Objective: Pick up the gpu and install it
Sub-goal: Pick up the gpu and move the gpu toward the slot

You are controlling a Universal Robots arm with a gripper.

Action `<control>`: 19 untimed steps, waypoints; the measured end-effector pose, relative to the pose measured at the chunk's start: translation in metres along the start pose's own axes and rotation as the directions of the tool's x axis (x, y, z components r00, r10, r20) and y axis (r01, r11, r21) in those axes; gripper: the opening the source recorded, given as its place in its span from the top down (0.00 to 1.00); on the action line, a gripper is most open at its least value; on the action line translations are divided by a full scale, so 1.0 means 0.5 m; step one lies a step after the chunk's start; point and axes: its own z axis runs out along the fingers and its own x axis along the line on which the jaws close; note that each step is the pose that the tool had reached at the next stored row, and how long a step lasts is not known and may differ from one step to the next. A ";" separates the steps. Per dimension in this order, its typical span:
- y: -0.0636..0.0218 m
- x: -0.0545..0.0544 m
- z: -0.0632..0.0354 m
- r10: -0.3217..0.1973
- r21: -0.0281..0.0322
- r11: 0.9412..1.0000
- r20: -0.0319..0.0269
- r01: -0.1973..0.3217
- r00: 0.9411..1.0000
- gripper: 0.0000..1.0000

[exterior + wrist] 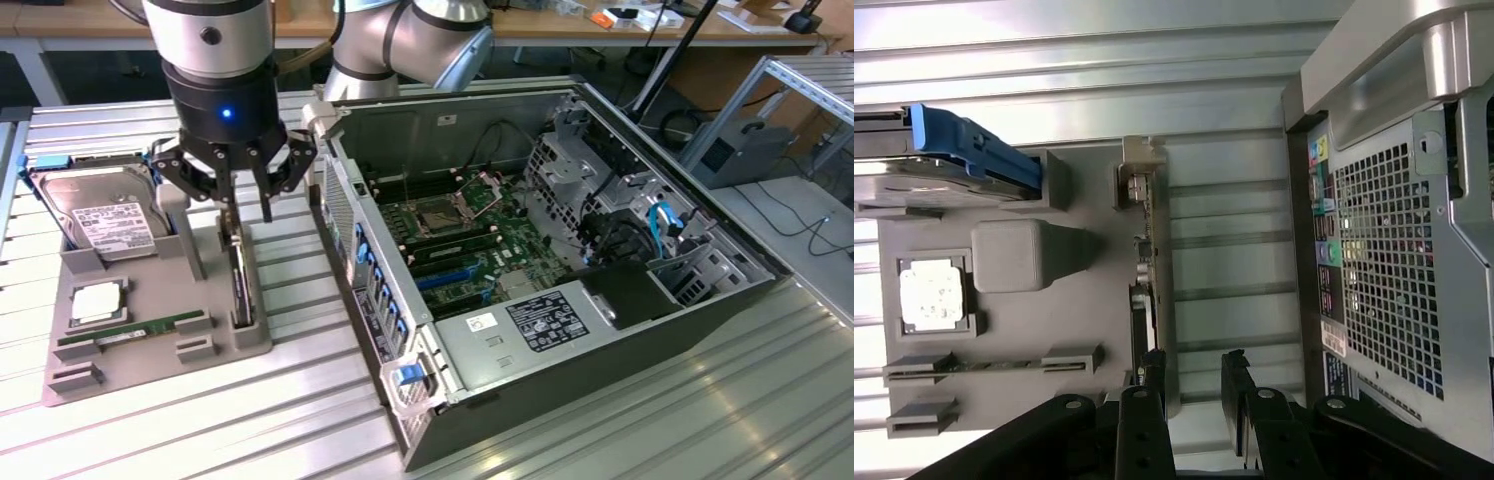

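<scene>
Ribbed metal table [160,440]. Exterior view: grey holder tray [147,345], hard drive [107,225] at its far end; gpu [242,290] on edge in the slot nearest the open computer case [614,390]. Gripper [247,205] just above the gpu, jaws apart, empty.

Wrist view: gpu [1144,290] upright along the tray [1054,320] edge; gripper [1192,395] spread, one finger over the card's end; case [1384,260] beside.

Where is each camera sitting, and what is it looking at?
Exterior view: off the arm, raised, looking down at the open computer case and gray parts holder; arm and open gripper show.
Wrist view: on the wrist, looking down past the gripper's fingers at the gpu.
Both show the gripper, gpu, holder and case.
</scene>
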 end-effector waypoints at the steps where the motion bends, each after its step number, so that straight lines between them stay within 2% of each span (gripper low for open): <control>1: 0.000 0.000 0.001 0.000 0.000 1.000 0.000 0.000 1.000 0.64; 19: -0.001 0.000 0.019 0.000 0.000 1.000 0.000 0.000 1.000 0.64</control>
